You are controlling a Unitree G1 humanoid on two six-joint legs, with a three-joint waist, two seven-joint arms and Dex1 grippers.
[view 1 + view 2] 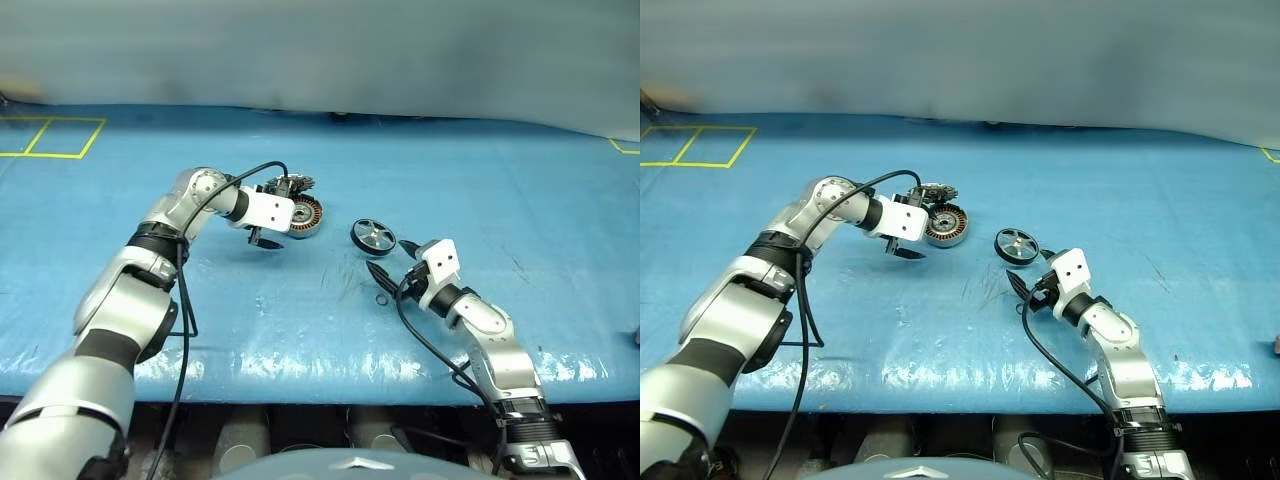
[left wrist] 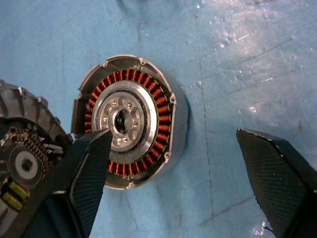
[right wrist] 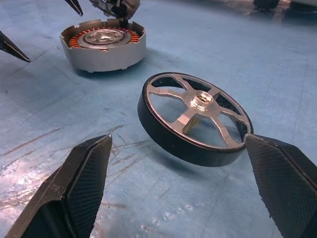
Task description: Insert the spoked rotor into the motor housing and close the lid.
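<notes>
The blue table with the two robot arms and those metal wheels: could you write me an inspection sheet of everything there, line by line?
Surface: blue table cover, scuffed and glossy near the front edge; yellow tape lines at the far left corner.
Job's things: motor housing lies flat, copper windings up. Spoked rotor lies apart from it, not yet inserted, tilted in the right wrist view. Lid sits against the housing's far side, ribbed edge showing.
Clutter: small dark ring near the right arm.
Grippers: left gripper open, hovering beside the housing; right gripper open, aimed at the rotor, holding nothing.
Cables: black cable hanging along each arm.
Surroundings: grey backdrop behind the table.
</notes>
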